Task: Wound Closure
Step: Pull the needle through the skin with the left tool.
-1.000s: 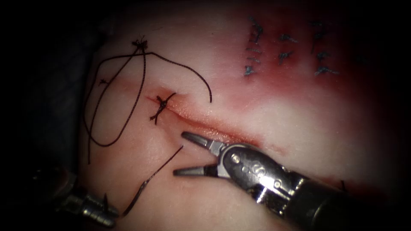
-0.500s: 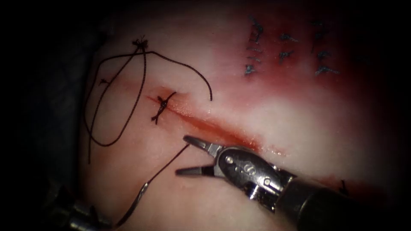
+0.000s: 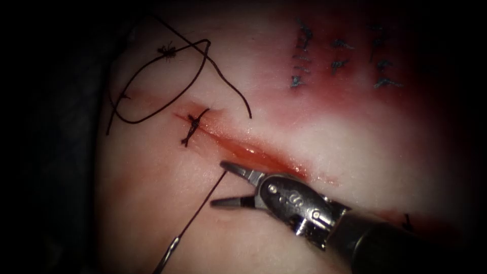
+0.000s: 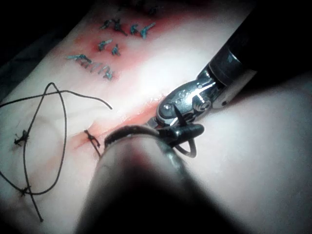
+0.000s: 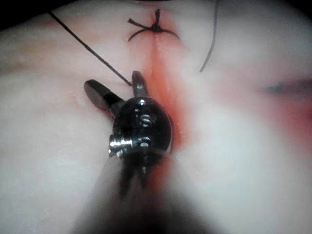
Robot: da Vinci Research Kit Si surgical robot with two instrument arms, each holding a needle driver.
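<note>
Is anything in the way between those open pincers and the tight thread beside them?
Nothing visible is in the way. The right tool, its jaws open and empty, has only bare tissue between it and the taut thread, which leaves the tissue right by the tip of the upper jaw.

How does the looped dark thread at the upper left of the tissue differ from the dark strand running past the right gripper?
The looped dark thread lies slack in curves on the pale tissue, left of the red cut; the straight dark strand runs taut. The loop is apart from the open, empty right gripper; the strand ends by its upper jaw. Both are thin dark thread.
</note>
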